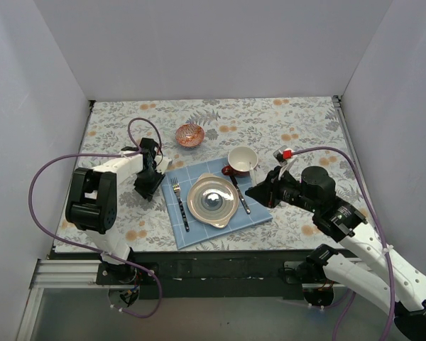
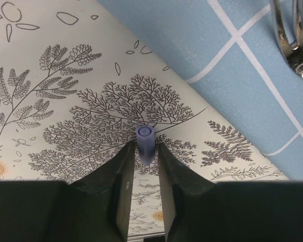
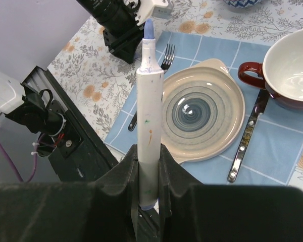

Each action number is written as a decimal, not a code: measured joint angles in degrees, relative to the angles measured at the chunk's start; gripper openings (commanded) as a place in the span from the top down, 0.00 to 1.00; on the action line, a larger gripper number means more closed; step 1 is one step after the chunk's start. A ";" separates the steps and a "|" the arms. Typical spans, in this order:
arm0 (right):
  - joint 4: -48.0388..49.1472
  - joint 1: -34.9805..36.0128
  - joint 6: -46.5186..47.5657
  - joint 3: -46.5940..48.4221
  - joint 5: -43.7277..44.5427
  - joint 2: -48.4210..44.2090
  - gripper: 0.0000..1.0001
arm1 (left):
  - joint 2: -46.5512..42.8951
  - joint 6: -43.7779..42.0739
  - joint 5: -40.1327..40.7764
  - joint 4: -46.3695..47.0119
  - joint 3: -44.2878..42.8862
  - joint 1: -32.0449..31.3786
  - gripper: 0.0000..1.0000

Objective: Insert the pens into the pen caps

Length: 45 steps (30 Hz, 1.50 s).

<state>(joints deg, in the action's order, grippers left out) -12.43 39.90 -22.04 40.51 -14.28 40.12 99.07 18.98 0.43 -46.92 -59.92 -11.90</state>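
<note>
My right gripper [image 3: 149, 157] is shut on a white pen [image 3: 150, 108] with a purple tip [image 3: 148, 29]. The pen sticks out ahead of the fingers, tip towards the left arm, above the placemat's near side. My left gripper [image 2: 145, 153] is closing on a short purple pen cap [image 2: 145, 142], open end facing away, just above the leaf-patterned tablecloth beside the placemat's left edge. In the top view the left gripper [image 1: 150, 183] is left of the placemat and the right gripper [image 1: 260, 190] is at its right edge. The green and pink pens are out of view.
A blue checked placemat [image 1: 199, 227] holds a cream plate [image 1: 213, 201], a fork [image 1: 179, 203] to its left and a knife [image 1: 240, 193] to its right. A white and red cup [image 1: 242, 159] stands behind the plate, with a copper bowl [image 1: 189, 134] farther back.
</note>
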 measured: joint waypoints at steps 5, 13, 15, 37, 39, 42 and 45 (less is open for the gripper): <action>0.13 0.02 -0.72 -1.66 -0.33 -1.05 0.99 | -0.90 1.97 0.59 1.27 1.07 -0.33 0.92; 0.59 0.02 -2.10 -2.16 -0.50 -1.64 0.99 | -1.49 4.70 1.86 1.99 1.66 -0.72 1.00; 1.62 0.02 -2.60 -2.78 -0.81 -1.62 0.99 | -1.11 5.55 2.10 1.53 1.16 -0.83 1.00; 21.18 0.87 -10.84 -12.17 -8.70 13.68 0.99 | -11.56 21.92 -16.02 10.64 -3.43 -2.54 1.00; 23.56 1.55 -11.37 -12.37 -8.96 15.37 0.99 | -15.39 25.79 -20.79 15.61 -2.21 -2.54 1.00; 29.11 2.51 -12.44 -12.61 -9.49 17.07 0.99 | -22.97 34.32 -28.72 26.73 3.41 -2.78 1.00; 34.91 3.37 -13.55 -13.31 -10.10 18.49 0.99 | -30.38 44.78 -33.64 39.26 10.10 -3.76 1.00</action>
<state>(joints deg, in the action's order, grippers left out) 22.48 43.27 -35.59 27.20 -24.38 58.61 68.69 63.77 -33.21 -7.66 -49.82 -15.66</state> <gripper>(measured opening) 0.208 0.152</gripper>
